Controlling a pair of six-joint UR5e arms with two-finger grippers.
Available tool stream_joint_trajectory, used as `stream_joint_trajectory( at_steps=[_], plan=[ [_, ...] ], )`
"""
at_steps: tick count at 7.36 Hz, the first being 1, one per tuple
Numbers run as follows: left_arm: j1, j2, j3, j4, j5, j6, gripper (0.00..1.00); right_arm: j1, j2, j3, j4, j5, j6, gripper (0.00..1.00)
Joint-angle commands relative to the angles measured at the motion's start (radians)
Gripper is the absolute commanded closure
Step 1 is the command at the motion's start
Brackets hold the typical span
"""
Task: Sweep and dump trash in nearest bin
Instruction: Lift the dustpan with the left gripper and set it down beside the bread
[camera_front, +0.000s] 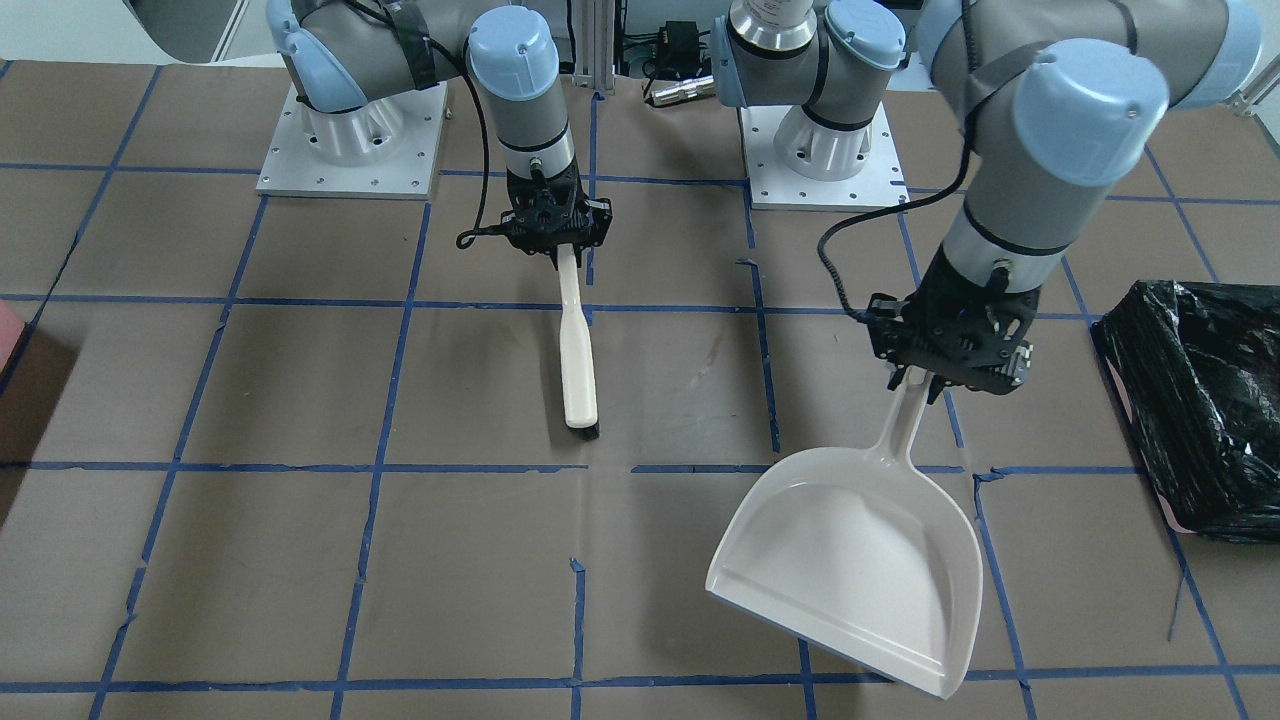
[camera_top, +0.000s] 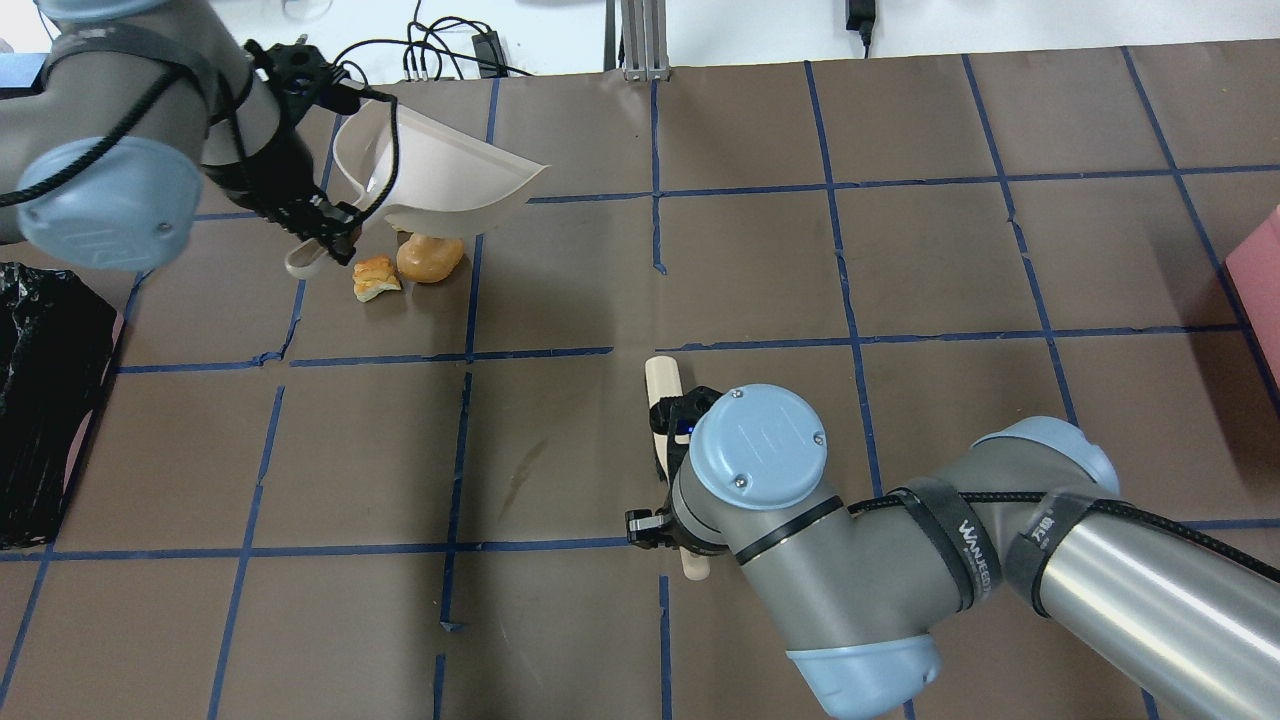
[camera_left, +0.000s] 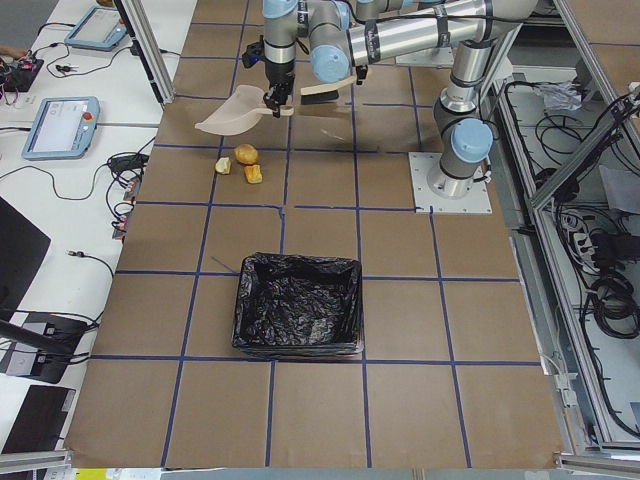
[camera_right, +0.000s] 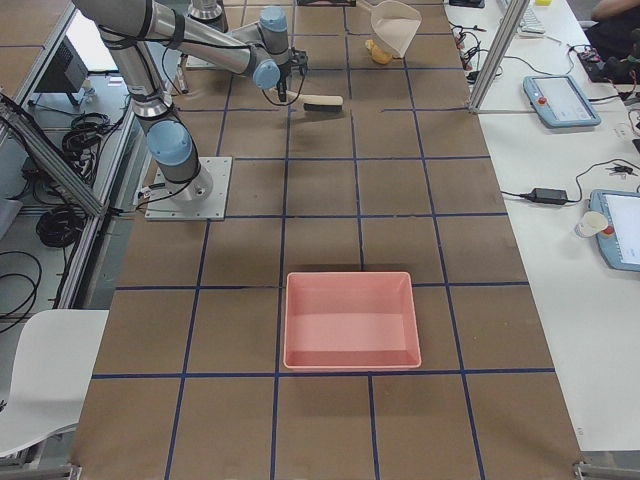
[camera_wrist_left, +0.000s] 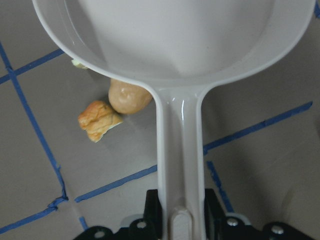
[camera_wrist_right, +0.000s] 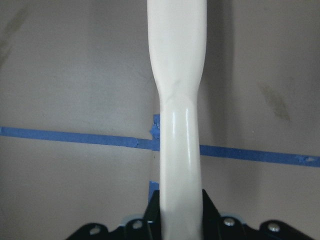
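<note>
My left gripper is shut on the handle of the white dustpan and holds it tilted above the table. Under and beside its rim lie the tan potato-shaped lump and the orange-brown chunk. The pale yellow-green piece only peeks out under the pan's rim. In the front-facing view the dustpan hides all the trash. My right gripper is shut on the handle of a cream brush, mid-table and well away from the trash. The black-bagged bin stands at the robot's left end.
A pink tray sits at the robot's right end of the table. Both arm bases stand at the robot's edge. Blue tape lines grid the brown table.
</note>
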Motion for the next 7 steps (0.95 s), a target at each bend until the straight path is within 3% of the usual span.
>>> stream_joint_trajectory(
  at_steps=[1, 4, 7],
  plan=[
    [0.192, 0.019, -0.005, -0.085, -0.009, 0.268, 1.00, -0.003, 0.007, -0.120, 0.086, 0.001, -0.009, 0.73],
    [0.341, 0.020, -0.007, -0.045, -0.011, 0.477, 1.00, -0.003, 0.055, -0.173, 0.073, 0.003, -0.009, 0.73],
    [0.445, -0.012, -0.015, 0.050, -0.011, 0.826, 1.00, 0.002, 0.061, -0.078, 0.074, 0.003, 0.004, 0.73]
  ],
)
